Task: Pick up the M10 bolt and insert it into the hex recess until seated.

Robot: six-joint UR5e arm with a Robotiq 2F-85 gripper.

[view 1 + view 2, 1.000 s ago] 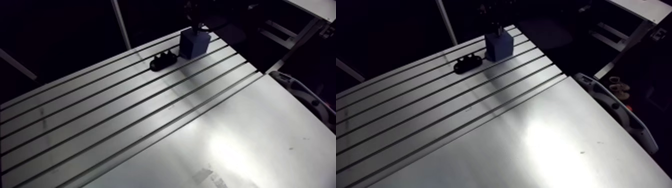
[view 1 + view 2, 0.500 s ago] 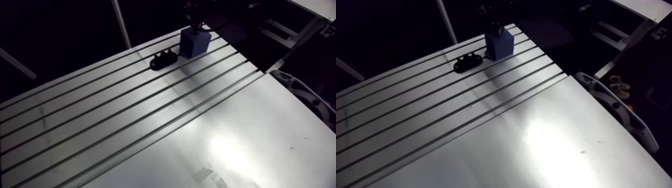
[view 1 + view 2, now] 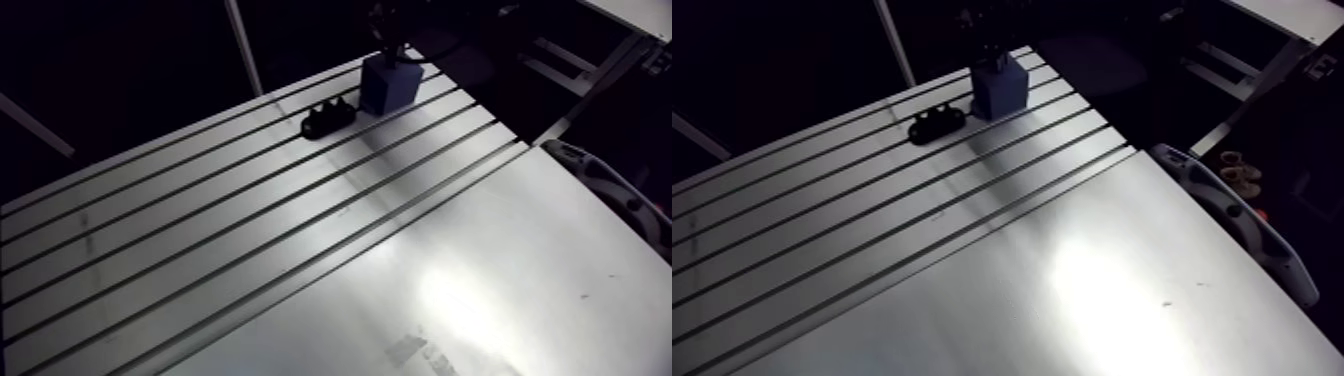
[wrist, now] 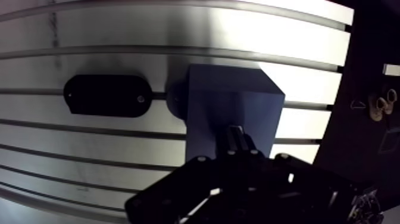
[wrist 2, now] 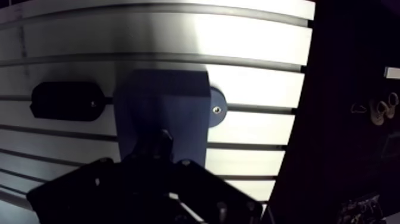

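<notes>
The gripper (image 4: pixel 235 142) hangs right over the top face of the blue block (image 4: pixel 232 98). The block stands on the slotted aluminium table (image 3: pixel 300 250), out at roughly 1 o'clock in the arm view. A black oval plate (image 4: pixel 107 95) lies flat just beside the block at about its 8 o'clock, with a sliver of table between them. The jaws are too dark to read, so apart or clamped, can't tell. The M10 bolt can't be made out either, and nor can the hex recess.
</notes>
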